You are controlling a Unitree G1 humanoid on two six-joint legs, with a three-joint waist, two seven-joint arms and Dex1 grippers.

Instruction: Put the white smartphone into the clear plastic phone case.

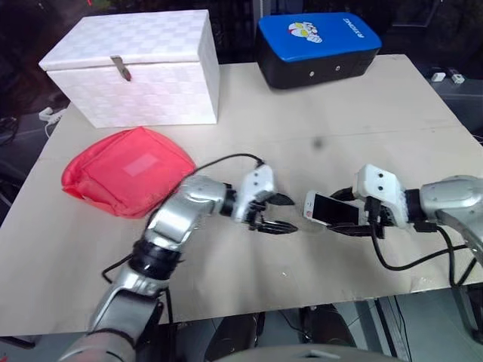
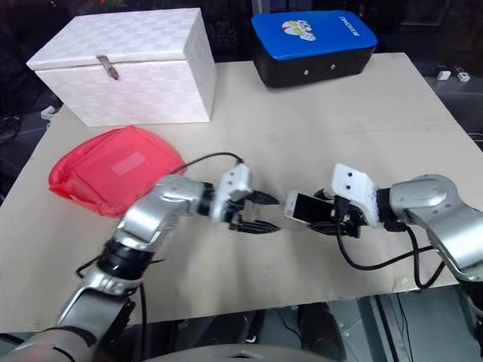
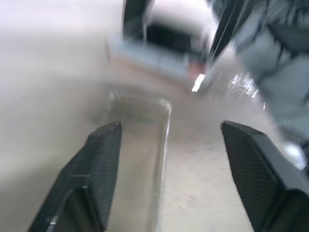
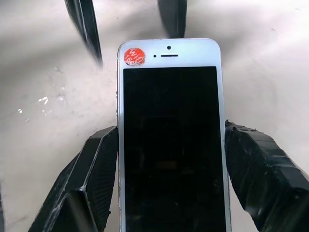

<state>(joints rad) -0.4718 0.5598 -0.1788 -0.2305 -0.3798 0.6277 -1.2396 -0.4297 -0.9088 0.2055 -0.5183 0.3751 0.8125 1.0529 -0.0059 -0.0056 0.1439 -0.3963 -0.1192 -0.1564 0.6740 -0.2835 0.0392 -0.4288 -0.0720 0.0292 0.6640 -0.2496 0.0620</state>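
My right gripper [image 1: 343, 215] is shut on the white smartphone [image 1: 323, 208] and holds it just above the table, screen up, its top end pointing at my left gripper. The right wrist view shows the phone [image 4: 169, 145] clamped between both pads, with an orange sticker by the earpiece. My left gripper [image 1: 278, 213] faces it across a small gap, open, with nothing between its fingers. In the left wrist view the clear plastic phone case [image 3: 140, 145] lies flat on the table below the open left gripper [image 3: 169, 128], close to one finger [image 3: 104, 164].
A red pouch [image 1: 128, 177] lies on the wooden table [image 1: 226, 279] to the left. A white box [image 1: 139, 68] stands at the back left and a blue-topped black case [image 1: 317, 45] at the back middle. Black cables trail from both wrists.
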